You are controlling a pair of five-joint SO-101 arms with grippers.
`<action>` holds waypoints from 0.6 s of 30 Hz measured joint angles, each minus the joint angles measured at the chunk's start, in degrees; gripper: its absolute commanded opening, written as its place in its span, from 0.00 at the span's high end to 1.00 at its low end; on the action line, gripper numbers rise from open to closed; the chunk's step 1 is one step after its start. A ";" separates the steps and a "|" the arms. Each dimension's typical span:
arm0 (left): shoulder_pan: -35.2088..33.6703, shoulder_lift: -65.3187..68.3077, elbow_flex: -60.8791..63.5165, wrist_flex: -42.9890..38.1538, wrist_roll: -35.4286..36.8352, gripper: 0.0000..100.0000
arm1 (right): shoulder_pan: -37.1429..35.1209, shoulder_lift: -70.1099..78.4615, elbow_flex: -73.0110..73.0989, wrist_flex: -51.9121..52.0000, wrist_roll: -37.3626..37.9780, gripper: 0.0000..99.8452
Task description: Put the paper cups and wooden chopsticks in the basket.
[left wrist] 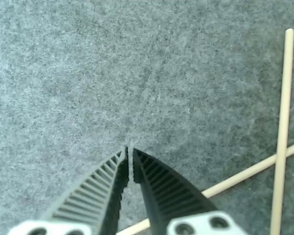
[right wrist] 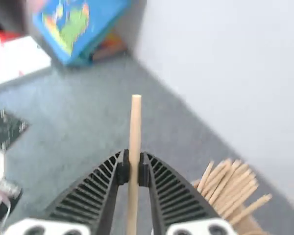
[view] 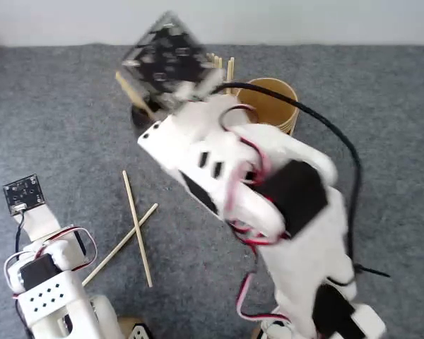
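My right gripper (right wrist: 132, 164) is shut on a wooden chopstick (right wrist: 135, 127), held up above the grey mat. The same chopstick (view: 129, 88) pokes out at the far end of the right arm in the high view. Close beside it a bundle of several chopsticks (right wrist: 230, 191) (view: 222, 67) stands on end. What holds the bundle is hidden. A brown paper cup (view: 272, 102) sits right behind the arm. Two loose chopsticks (view: 136, 226) lie crossed on the mat. My left gripper (left wrist: 130, 152) hovers shut and empty over the mat, just beside those crossed chopsticks (left wrist: 282, 132).
The right arm (view: 268, 198) covers much of the mat's middle. The left arm's base (view: 49, 289) sits at the near left corner. A grey mat (view: 56, 113) covers the table, bare at the left and right. A colourful box (right wrist: 73, 24) lies by the wall.
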 measured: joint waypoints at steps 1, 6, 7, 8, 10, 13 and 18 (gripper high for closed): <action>0.00 0.00 0.00 0.00 0.00 0.99 | 0.18 -0.88 0.00 -1.58 0.00 0.99; 0.00 0.00 0.00 0.00 0.00 0.99 | 2.37 -2.73 0.00 -9.05 0.00 0.99; 0.00 0.00 0.00 0.00 0.00 0.99 | 3.16 -2.73 0.00 -10.73 0.00 0.99; 0.00 0.00 0.00 0.00 0.00 0.99 | 4.13 -2.73 0.00 -12.48 0.00 0.99; 0.00 0.00 0.00 0.00 0.00 0.99 | 6.42 -2.81 0.62 -16.53 0.00 0.99; 0.00 0.00 0.00 0.00 0.00 0.99 | 10.11 -2.64 3.43 -24.09 0.00 0.99; 0.00 0.00 0.00 0.00 0.00 0.99 | 14.68 -0.26 12.22 -37.27 -2.81 0.99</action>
